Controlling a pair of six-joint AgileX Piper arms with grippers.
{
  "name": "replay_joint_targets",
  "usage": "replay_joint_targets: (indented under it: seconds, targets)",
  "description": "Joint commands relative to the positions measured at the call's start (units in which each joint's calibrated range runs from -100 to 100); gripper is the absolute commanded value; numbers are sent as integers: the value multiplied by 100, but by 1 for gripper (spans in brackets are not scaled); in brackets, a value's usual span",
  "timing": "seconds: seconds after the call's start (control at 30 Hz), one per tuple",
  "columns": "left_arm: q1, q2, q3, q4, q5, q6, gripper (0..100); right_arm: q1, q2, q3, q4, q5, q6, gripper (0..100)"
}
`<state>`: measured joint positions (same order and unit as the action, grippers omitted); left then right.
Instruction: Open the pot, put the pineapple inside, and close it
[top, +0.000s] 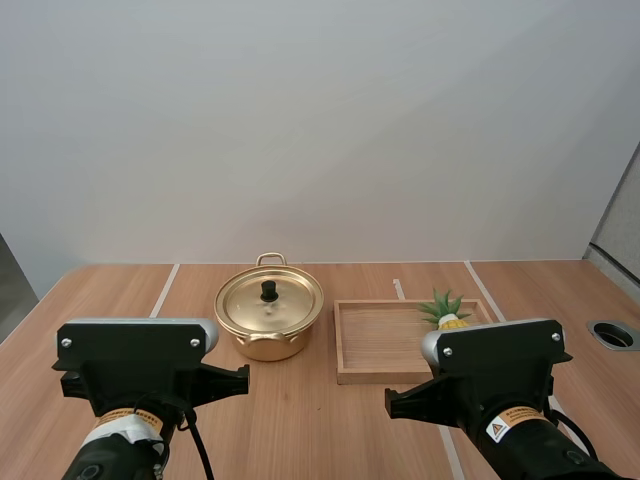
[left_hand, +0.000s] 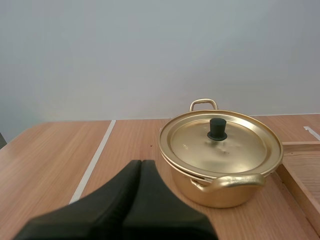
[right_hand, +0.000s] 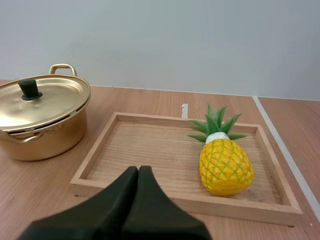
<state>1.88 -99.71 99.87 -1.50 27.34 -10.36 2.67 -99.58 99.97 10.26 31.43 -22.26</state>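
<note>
The pineapple (right_hand: 225, 167) is seen lying on its side in the wooden tray (right_hand: 175, 196), ahead of the right gripper (right_hand: 138, 172) and a little to its right, with the green crown turned away from that gripper. The right gripper is clenched on nothing, its two fingers pressed together into one dark wedge just short of the tray's near rim. The pot (left_hand: 220, 192) is placed just beside the tray, ahead of the left gripper (left_hand: 141, 167) and slightly to its right; it is covered by its lid (left_hand: 235, 150), on which a black knob (left_hand: 217, 129) is set. The left gripper is likewise clenched and empty, short of the pot. Pot and tray are carried by the wooden counter (top: 330, 430)
</note>
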Motion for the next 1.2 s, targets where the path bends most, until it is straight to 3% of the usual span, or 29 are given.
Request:
replay_joint_targets:
  seconds: [0.0,0.87,0.93,1.0,1.17]
  targets:
    - [-11,-29,13,9,-183,0,0,15,-42,3,15,16,-8,0]
    - [-11,-29,13,-5,-184,0,0,15,-42,3,80,-16,-8,0]
    - [-11,-29,13,-4,-224,0,0,15,-42,3,103,-345,-8,0]
    - [-11,-29,13,-457,-570,-44,0,15,-42,3,103,-1186,-8,0]
    - [-11,-29,13,-1067,-3079,-66,0,15,-42,3,103,-3193,-8,0]
